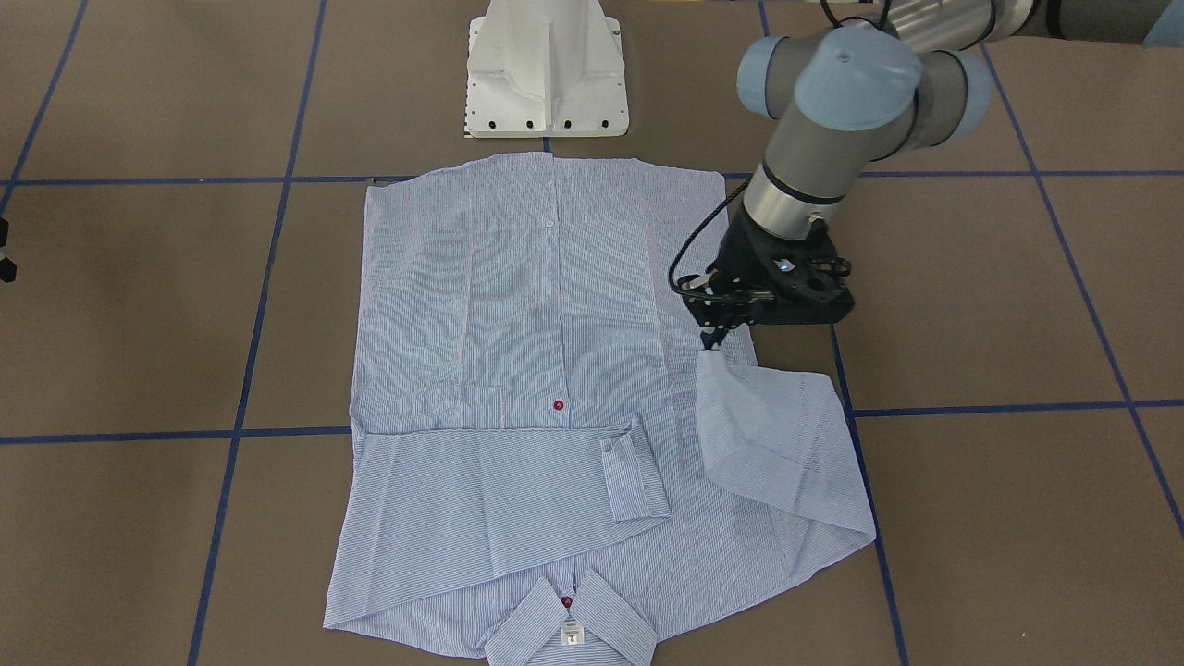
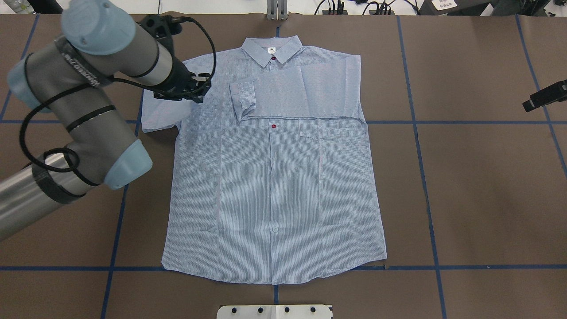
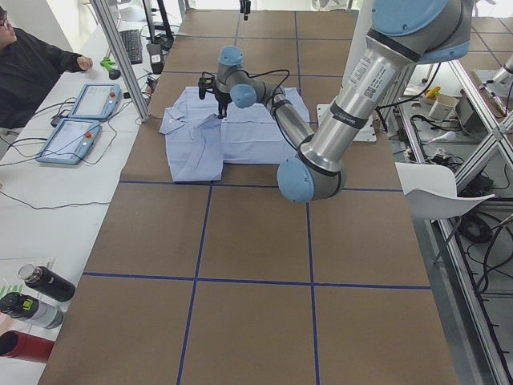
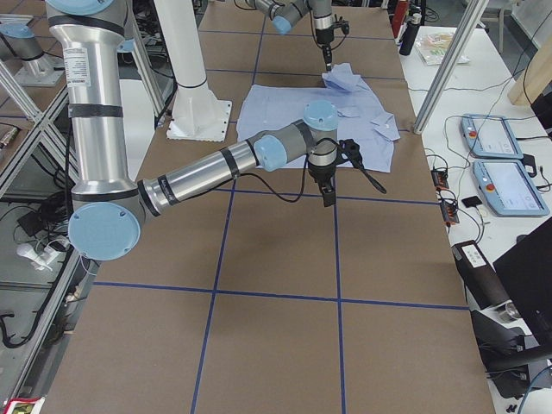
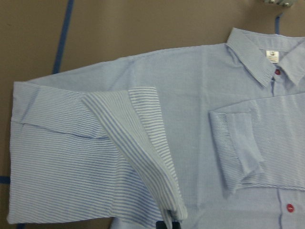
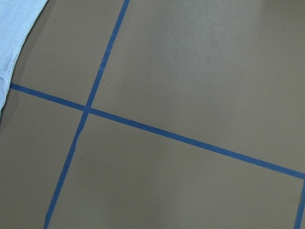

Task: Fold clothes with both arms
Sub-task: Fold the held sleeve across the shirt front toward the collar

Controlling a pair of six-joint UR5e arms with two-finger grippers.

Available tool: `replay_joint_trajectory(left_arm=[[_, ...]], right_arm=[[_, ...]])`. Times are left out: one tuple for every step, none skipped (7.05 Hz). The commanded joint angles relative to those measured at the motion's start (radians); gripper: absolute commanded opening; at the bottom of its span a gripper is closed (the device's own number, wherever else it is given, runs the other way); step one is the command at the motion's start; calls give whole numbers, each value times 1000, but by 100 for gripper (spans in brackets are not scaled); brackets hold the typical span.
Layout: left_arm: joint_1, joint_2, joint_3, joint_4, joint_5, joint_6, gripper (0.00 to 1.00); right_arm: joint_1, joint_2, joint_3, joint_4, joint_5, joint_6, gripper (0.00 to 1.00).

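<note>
Toward the robot's right of the left gripper (image 1: 717,340) lies the flat light blue finely striped button-up cloth shirt (image 2: 274,186), whose sleeve cuff (image 5: 143,143) it pinches closed, so the fold likely runs crosswise over the chest.

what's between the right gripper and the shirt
Only bare brown table crossed by blue tape lines lies between the right gripper and the shirt. The overhead view shows this.
</note>
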Motion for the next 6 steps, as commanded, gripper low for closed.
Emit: replay_joint_trajectory(left_arm=[[66,-210,199,6,43,-106,0],[72,-290,274,6,43,-124,0],[96,-346,336,2,51,-169,0],[115,-402,396,-4,68,-205,0],[139,-442,454,-8,69,-241,0],[155,-441,461,-12,77,-241,0]], right_arm=[[0,0,0,0,2,2,100],[0,2,0,0,3,13,100],[-2,5,-2,0,3,19,100],[-2,16,-7,-2,3,19,100],[-2,16,-8,0,2,20,100],[-2,16,-11,-2,2,20,100]])
